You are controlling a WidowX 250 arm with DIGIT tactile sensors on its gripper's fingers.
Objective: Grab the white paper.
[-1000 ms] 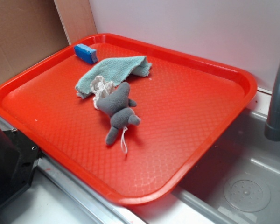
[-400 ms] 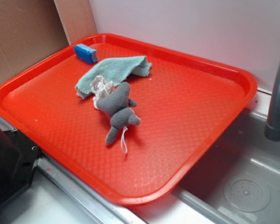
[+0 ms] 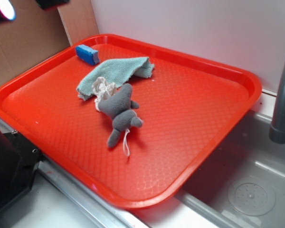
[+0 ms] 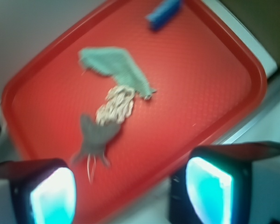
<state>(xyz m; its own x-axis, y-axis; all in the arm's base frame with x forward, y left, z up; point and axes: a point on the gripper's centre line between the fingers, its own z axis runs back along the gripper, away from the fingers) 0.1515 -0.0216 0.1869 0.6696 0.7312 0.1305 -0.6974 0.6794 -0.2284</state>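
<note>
One white paper (image 3: pixel 102 88), 1 cloth (image 3: pixel 115 72), 1 plush (image 3: pixel 120 115), 1 blue block (image 3: pixel 87 53); jaws wide, empty.

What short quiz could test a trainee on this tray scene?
1. True or false: the tool is holding the paper.
2. What does the paper lie between? A) cloth and plush toy B) blue block and tray rim C) faucet and drain
3. Fill in: the white string trails from the ______.

Key: 1. False; its fingers stand apart, high above the tray, with nothing between them. 2. A. 3. Plush toy.
</note>
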